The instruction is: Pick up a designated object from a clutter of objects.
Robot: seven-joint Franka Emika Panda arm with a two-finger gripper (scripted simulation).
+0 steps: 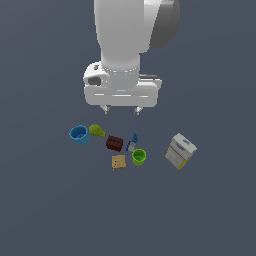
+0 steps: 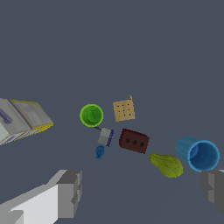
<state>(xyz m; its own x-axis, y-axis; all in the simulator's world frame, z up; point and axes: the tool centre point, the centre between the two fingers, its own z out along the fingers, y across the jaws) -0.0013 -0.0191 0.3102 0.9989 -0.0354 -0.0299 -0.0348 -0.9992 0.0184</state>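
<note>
The lime-green cup [image 1: 139, 157] stands upright on the grey floor, beside the tan square [image 1: 119, 162] and the small blue-white bottle [image 1: 132, 142]. In the wrist view the green cup [image 2: 91, 115] shows its darker inside. The dark brown block [image 1: 114, 143], olive-green lump [image 1: 97, 131] and blue cup [image 1: 79, 134] lie in a row toward the exterior view's left. My gripper [image 1: 120, 110] hangs open and empty above the clutter, over the brown block and apart from the green cup. Its fingers [image 2: 70, 192] frame the wrist view.
A larger white-yellow box [image 1: 180, 151] lies at the exterior view's right of the green cup, but at its left in the wrist view [image 2: 24, 118]. The bottle [image 2: 104, 140] lies close to the green cup. Everything rests on a plain dark grey floor.
</note>
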